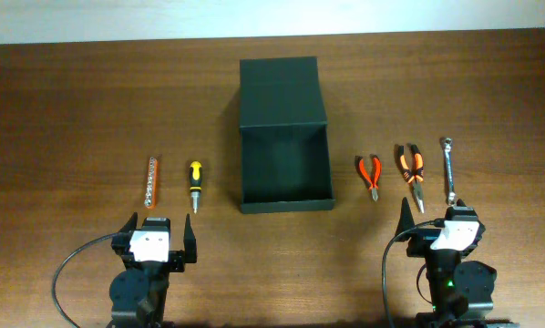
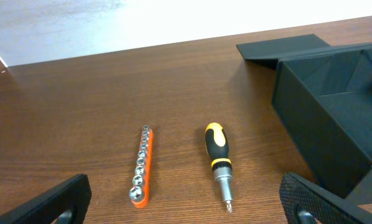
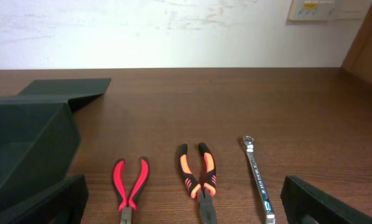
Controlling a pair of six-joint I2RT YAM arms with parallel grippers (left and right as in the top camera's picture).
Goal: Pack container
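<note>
Container (image 1: 284, 137): sat mid desk (image 1: 63, 100) between both arms, flap lid thrown back for loading.
Left side: socket rail (image 1: 151, 180) and screwdriver (image 1: 195, 185) lay before the left end effector (image 1: 159, 228), which gaped wide, empty.
Right side: red pliers (image 1: 370, 176), long-nose pliers (image 1: 413, 173) and wrench (image 1: 449, 169) lay before the right end effector (image 1: 432, 214), which was equally wide, empty.

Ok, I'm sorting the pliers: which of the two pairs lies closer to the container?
The red-handled pliers, the shorter pair. They lie on the side nearer the container, while the orange-and-black pliers lie farther out, next to the wrench.
</note>
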